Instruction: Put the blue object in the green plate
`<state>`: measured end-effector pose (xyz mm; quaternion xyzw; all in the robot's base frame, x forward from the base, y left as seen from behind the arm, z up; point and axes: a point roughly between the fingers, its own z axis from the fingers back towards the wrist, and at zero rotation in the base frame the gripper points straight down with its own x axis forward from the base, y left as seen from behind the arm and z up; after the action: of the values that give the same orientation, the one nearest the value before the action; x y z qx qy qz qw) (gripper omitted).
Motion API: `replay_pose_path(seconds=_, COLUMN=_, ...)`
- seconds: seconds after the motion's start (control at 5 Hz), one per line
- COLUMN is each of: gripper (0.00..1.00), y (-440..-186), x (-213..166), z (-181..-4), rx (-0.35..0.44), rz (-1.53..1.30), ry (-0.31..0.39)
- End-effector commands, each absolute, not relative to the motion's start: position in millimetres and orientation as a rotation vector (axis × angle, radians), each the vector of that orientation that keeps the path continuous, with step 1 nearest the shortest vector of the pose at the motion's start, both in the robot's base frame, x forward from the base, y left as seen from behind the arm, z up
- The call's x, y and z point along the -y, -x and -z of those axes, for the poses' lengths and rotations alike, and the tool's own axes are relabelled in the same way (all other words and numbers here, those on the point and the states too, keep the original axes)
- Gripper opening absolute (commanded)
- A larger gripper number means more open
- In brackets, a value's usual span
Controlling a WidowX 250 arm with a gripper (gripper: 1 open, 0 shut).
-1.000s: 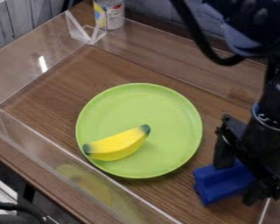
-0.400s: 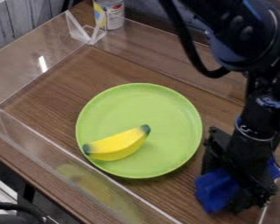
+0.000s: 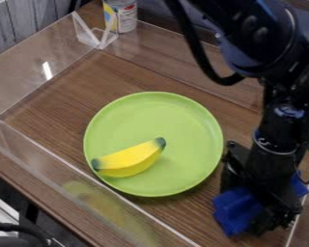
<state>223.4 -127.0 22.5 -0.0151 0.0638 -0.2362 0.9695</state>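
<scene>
Overall, the blue block [image 3: 232,214] sits low on the right of the view, on the wooden desk [image 3: 57,108], at about four o'clock from the middle of the green plate [image 3: 183,121]. It is a deep, saturated blue, darker where the gripper [image 3: 258,193] shades it. Its near end shows as a plain, boxy face with fairly straight edges, and a smaller patch of the same blue peeks out on the far side of the black fingers, toward two o'clock from that end. Most of its top is hidden, so its full outline cannot be made out.

The gripper is right over the block, its dark, jointed fingers pointing down and covering the middle of it. Whether they are apart or clamped on the block, I cannot tell from this angle.

The plate is round and bright lime green, with a raised rim, and the block lies outside it. A yellow banana [image 3: 128,157] rests in the plate at about seven o'clock, its darker tips at either end. Well apart from these, at twelve o'clock in the view and a little left, a can [image 3: 120,14] stands near the desk's far edge.
</scene>
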Motion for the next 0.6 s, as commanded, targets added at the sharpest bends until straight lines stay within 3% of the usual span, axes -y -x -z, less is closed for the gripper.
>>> replay_pose_path(seconds=0.0, gripper=0.0, y=-225.3, x=122.4, z=-28.9, rx=-0.096, rz=0.482, ry=0.05)
replay_pose_path(seconds=0.4, gripper=0.0, y=-226.9, x=119.0, z=-31.6, rx=-0.08, rz=0.484, ry=0.072)
